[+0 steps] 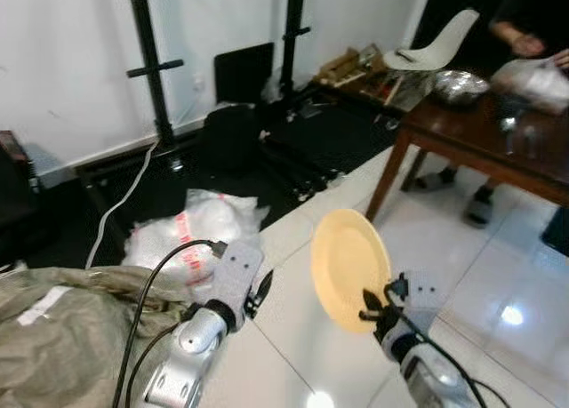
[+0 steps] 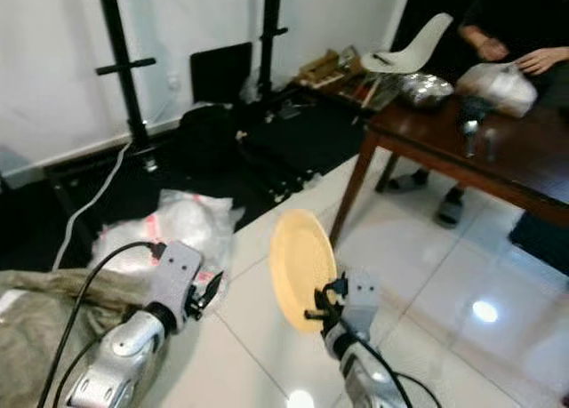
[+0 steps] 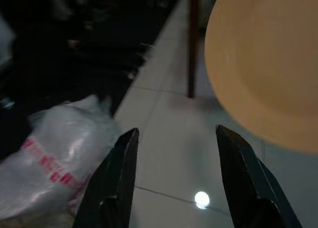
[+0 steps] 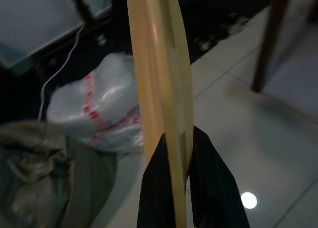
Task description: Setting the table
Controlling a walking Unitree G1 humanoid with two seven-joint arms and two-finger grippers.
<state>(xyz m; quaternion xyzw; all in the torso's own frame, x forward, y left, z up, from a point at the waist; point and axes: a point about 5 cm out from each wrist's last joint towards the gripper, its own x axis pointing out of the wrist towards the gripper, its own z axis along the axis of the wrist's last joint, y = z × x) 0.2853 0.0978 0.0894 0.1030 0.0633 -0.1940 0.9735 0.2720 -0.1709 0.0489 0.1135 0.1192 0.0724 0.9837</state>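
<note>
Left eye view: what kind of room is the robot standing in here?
Probably a home room doubling as a recording space: a dark wooden dining table with a metal bowl on glossy white floor tiles, black equipment stands against the wall. The right gripper holds a yellow plate.

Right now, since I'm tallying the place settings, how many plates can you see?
1: a round pale-yellow plate, held on edge at its lower rim by the right claw, above the white tiled floor. Any on the brown wooden table may be hidden.

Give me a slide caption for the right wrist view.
Right gripper pinches the rim of a yellow plate held on edge above white floor tiles.
</note>
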